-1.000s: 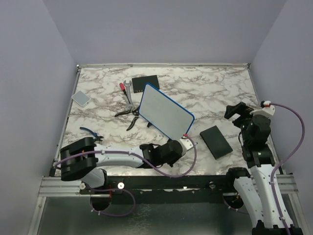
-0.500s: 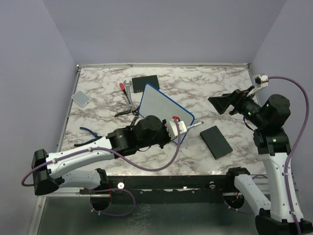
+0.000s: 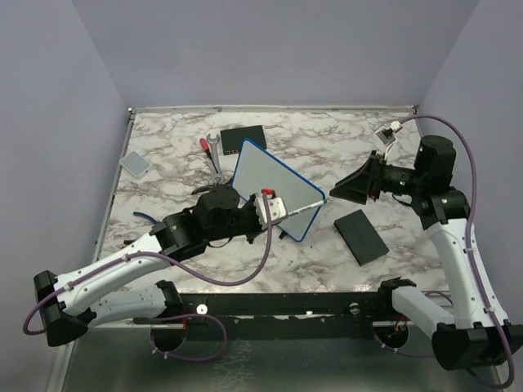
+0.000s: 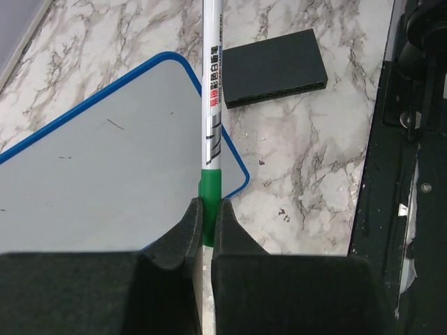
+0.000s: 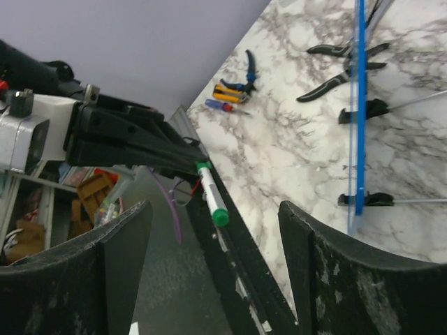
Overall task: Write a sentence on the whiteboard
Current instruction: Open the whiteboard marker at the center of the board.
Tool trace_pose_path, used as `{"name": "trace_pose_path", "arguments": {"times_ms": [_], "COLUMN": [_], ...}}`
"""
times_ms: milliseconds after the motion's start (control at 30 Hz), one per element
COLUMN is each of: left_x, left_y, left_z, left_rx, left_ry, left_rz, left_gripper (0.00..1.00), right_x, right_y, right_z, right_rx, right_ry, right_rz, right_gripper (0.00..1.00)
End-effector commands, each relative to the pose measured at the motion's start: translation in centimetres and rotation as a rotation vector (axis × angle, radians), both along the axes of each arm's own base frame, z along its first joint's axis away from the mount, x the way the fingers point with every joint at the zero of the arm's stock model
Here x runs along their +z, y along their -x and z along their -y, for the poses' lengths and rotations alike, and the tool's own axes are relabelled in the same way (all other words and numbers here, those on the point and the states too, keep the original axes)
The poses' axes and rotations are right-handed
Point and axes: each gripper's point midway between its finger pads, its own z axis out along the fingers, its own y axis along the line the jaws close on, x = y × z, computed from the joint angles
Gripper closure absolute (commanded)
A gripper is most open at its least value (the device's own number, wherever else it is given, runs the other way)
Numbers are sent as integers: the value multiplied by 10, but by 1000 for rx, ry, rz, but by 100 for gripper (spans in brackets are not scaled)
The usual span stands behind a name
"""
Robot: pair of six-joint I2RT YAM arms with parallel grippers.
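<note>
On the counter [image 3: 368, 147], near its middle, the whiteboard [image 3: 274, 184] stands propped and bare of writing.
My left fingers [image 4: 187, 227] pinch the marker [image 4: 213, 105] by its green cap and aim it across the board at my right fingers [image 5: 328, 279], which are spread wide. To uncap it cleanly, I judge the right should centre on the white barrel [image 5: 220, 218], close, then pull straight along the barrel. The left wrist view shows that cap, and of the two wrist views it alone shows the board's blank face.
</note>
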Motion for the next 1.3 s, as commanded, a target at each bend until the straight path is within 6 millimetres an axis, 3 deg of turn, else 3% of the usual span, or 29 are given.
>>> {"name": "trace_pose_path", "arguments": {"times_ms": [0,300,800,1267], "left_x": [-1,-1,-5,-8], "left_y": [8,5,4,2], "left_z": [2,2,4,3], "left_rx": [-62,-52,-63,-60], "left_ry": [5,7,3,-3], "left_rz": [-15,-20,-36,-43], "left_gripper": [100,100,100,100], "right_x": [2,-17,-42,-53], "right_y": [23,35,30,31], "right_z": [-17,-48,-62,-66], "right_rx": [121,228,253,275], "right_ry": [-36,-19,8,32], "right_rz": [-19,-38,-73,-79], "right_gripper": [27,36,47,57]}}
